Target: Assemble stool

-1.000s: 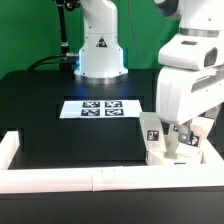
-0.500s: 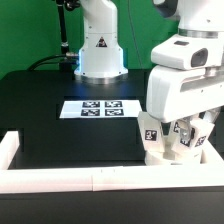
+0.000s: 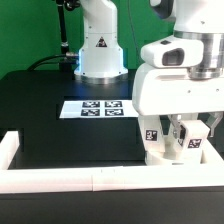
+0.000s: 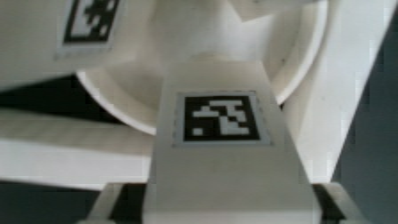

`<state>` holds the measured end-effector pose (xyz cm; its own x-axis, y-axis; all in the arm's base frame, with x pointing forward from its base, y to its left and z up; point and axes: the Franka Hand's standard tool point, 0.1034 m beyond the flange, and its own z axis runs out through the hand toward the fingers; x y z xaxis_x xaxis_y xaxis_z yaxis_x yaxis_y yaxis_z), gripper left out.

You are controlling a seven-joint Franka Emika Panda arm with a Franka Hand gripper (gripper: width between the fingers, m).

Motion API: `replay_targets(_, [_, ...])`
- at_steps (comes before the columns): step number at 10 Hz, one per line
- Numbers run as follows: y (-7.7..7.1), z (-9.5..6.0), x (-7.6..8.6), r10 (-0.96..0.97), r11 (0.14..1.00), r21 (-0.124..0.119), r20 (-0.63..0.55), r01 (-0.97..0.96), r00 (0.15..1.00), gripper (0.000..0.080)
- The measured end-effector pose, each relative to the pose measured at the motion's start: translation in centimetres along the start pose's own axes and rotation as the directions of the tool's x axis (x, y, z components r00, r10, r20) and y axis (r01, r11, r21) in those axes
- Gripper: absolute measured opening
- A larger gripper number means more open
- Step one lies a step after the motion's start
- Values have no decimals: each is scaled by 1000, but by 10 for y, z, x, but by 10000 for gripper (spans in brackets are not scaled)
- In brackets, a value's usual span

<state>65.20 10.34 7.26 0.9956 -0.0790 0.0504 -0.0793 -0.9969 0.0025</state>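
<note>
Leg going onto the seat by the corner rails.
The gripper [image 3: 189,133] clamps a tagged stool leg [image 4: 221,120] upright over the seat disc [image 3: 160,152], braced against the border rails [image 3: 60,179], presumably for steadiness.

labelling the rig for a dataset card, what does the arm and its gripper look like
The arm is glossy white with rounded, chunky segments and dark seams at the joints; its base carries a small triangular black mark, and a thin black cable hangs beside it. The wrist end is a boxy white housing with a grey cylindrical part on its side. The gripper has short dark fingers below.
</note>
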Motion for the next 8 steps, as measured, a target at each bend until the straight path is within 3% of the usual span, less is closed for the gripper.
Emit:
replay_targets(2, [-2, 1, -1, 348, 936, 46, 26, -349, 937, 335])
replay_targets(3, [2, 1, 0, 438, 896, 58, 41, -439, 898, 337])
replay_targets(6, [5, 1, -1, 594, 802, 46, 51, -596, 803, 337])
replay_targets(8, [7, 2, -2, 744, 665, 34, 57, -746, 666, 337])
